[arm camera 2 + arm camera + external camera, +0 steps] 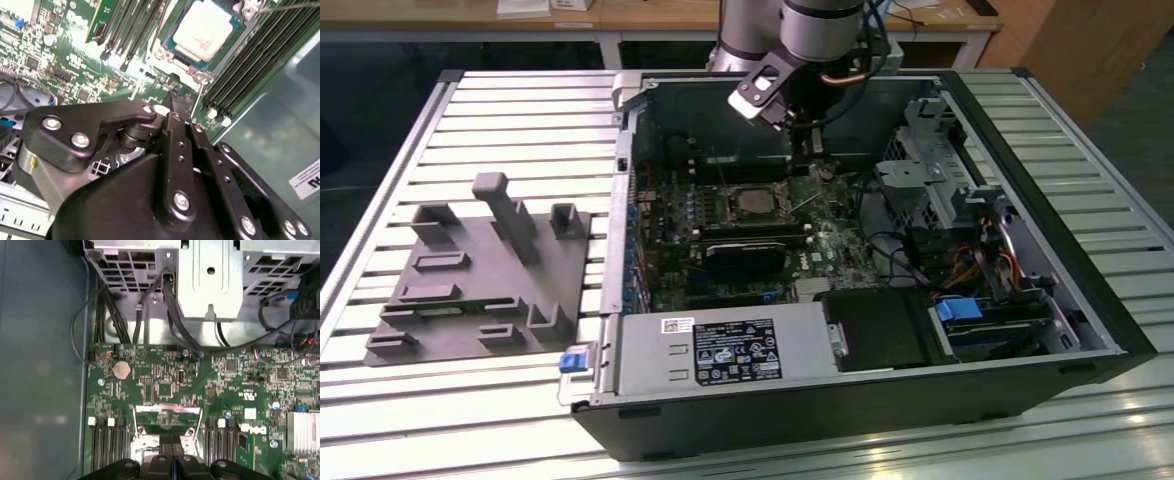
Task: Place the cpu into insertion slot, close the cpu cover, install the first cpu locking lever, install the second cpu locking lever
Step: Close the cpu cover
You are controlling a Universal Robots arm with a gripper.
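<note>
With the cpu seated in its socket just below it, the claw hangs clenched on nothing, tips close to the raised cover, probably to push it down.

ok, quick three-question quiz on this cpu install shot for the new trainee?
1. True or false: the cpu sits in its socket on the motherboard.
2. In the exterior view the gripper hangs over: A) the power supply, B) the motherboard close to the cpu, C) the slatted table.
3. Fill in: in the first wrist view the fingers are ___ (open or shut).
Key: 1 true; 2 B; 3 shut.
</note>
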